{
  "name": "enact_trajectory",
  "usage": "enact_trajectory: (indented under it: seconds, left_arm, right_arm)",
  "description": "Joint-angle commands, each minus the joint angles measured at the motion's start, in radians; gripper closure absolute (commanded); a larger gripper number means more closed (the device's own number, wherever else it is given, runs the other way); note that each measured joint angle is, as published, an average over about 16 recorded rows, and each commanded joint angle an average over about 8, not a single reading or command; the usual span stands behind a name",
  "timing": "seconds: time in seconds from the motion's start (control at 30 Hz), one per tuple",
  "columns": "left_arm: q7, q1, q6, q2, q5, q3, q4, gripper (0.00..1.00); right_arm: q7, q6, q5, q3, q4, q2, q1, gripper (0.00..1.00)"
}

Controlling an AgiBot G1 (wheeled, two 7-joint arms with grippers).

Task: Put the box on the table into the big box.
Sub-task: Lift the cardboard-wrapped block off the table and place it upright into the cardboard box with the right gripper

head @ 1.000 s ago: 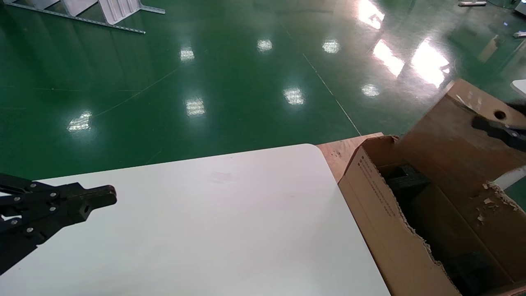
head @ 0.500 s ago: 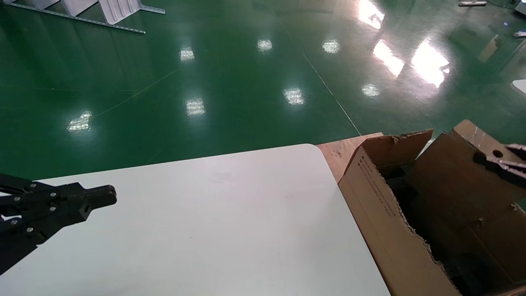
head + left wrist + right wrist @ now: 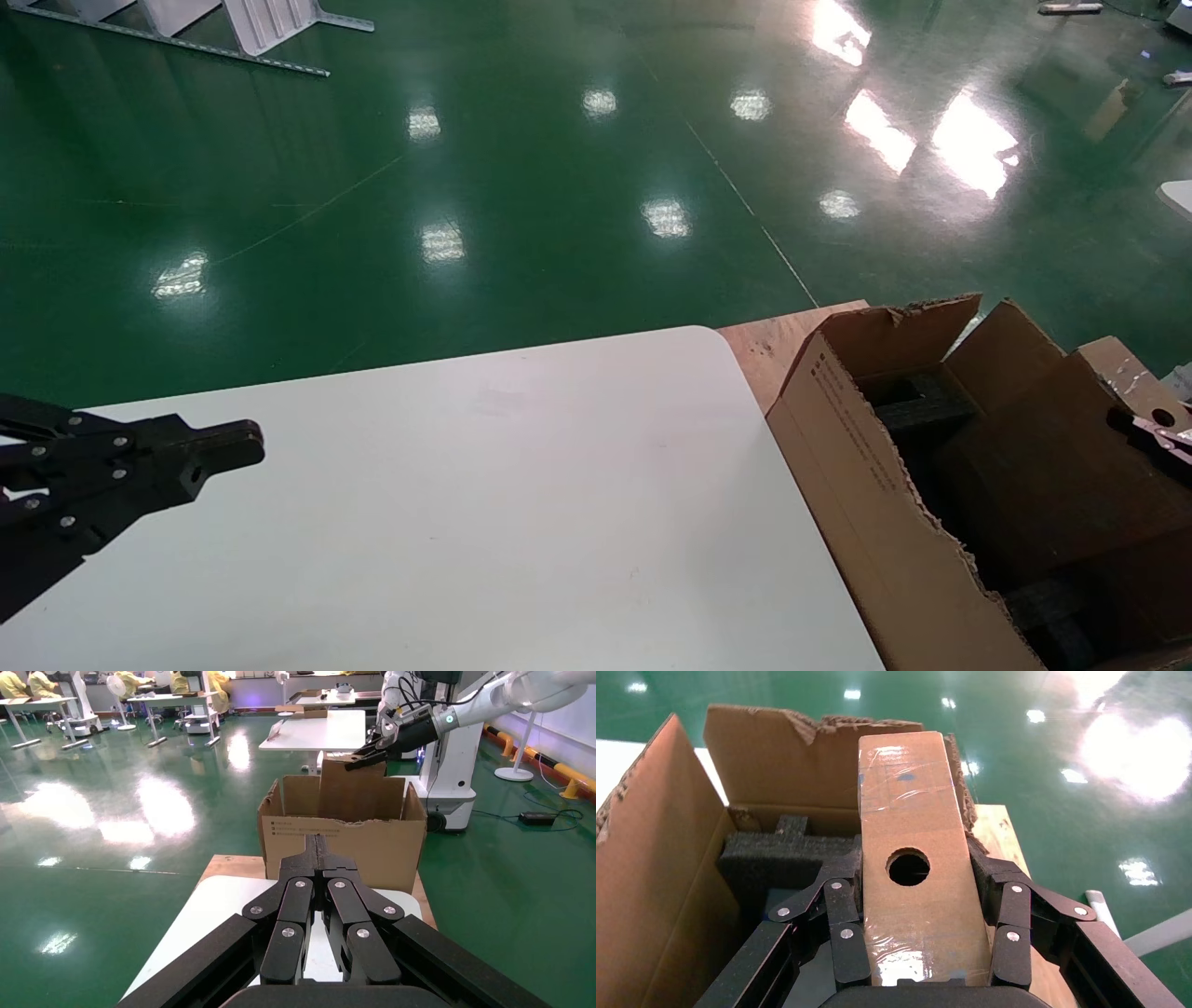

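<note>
The box (image 3: 916, 903), brown with taped sides and a round hole, is clamped between the fingers of my right gripper (image 3: 916, 857). In the head view this box (image 3: 1052, 447) leans tilted inside the big box (image 3: 866, 485), lower end down among the black foam (image 3: 917, 401); the right gripper (image 3: 1159, 433) holds its upper end at the frame's right edge. The left wrist view shows the box (image 3: 351, 787) sticking up out of the big box (image 3: 379, 850). My left gripper (image 3: 247, 445) hovers shut and empty over the table (image 3: 512, 503) at the left.
The big box stands on a wooden board (image 3: 773, 340) just past the table's rounded right corner. Its torn near wall (image 3: 652, 853) and upright flaps surround the opening. Green floor lies beyond, with a metal frame (image 3: 233, 28) far left.
My right gripper has come down with the box, from above the carton's right flap to just above the opening. The left gripper has not moved.
</note>
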Motion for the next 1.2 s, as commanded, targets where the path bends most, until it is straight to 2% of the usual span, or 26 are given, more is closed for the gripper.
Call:
enact_trajectory:
  seconds: [0.03, 0.47, 1.2]
  left_arm:
    - [0.000, 0.000, 0.000, 0.000, 0.000, 0.000, 0.000, 1.00]
    - [0.000, 0.000, 0.000, 0.000, 0.000, 0.000, 0.000, 1.00]
    - [0.000, 0.000, 0.000, 0.000, 0.000, 0.000, 0.000, 1.00]
  right_arm:
    - [0.000, -0.008, 0.024, 0.034, -0.023, -0.015, -0.037, 1.00]
    - [0.010, 0.011, 0.036, 0.075, -0.013, -0.038, -0.126, 1.00]
    - [0.044, 0.152, 0.000, 0.053, 0.020, -0.075, -0.117, 1.00]
